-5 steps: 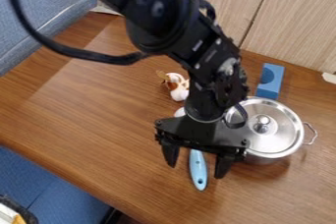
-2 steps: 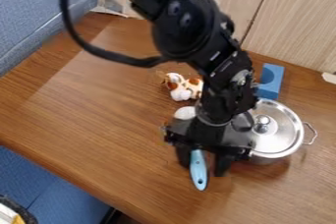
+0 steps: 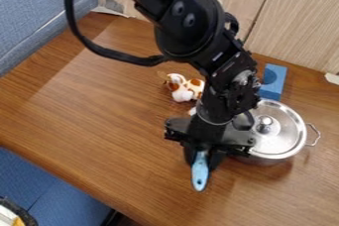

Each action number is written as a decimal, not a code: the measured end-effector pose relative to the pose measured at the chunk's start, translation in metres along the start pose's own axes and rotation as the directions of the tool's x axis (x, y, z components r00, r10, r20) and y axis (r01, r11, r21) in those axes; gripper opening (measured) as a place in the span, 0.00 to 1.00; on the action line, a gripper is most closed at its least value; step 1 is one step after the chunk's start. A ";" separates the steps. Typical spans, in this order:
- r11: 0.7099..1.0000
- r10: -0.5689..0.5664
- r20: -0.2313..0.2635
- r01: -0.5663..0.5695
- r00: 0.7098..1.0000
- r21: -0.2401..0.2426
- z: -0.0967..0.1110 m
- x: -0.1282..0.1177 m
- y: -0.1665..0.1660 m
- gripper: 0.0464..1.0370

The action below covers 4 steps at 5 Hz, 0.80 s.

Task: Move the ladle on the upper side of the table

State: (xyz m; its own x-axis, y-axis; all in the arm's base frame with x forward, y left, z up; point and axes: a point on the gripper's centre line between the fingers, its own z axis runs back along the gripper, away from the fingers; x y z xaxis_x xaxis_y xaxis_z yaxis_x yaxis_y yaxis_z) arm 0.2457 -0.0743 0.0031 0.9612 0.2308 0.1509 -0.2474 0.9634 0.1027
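Gripper [image 3: 202, 158] has just been clenched on the ladle [image 3: 199, 174], so transfer to the table's [image 3: 99, 106] upper side can be started.

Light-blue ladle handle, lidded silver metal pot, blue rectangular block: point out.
Light-blue ladle handle [image 3: 200, 173]: camera view, middle.
Lidded silver metal pot [image 3: 289, 131]: camera view, lid's right side.
Blue rectangular block [image 3: 274, 89]: camera view, lower half.

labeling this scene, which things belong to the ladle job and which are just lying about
Part of the job:
ladle with the light blue handle
gripper, closed on that handle
table, its upper side being the goal

Just lying about:
lidded metal pot
blue block
white toy figure with brown patches
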 end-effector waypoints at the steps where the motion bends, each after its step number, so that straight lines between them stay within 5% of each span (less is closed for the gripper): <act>1: 1.000 0.008 -0.012 -0.008 1.000 0.016 0.002 -0.006 0.009 0.28; 4: 0.987 0.161 0.018 -0.161 0.987 0.027 0.023 -0.008 0.069 0.28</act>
State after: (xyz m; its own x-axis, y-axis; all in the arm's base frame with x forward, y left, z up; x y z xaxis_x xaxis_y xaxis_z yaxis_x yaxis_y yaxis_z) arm 0.2186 -0.0128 0.0313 0.9065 0.3803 0.1834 -0.4025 0.9095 0.1038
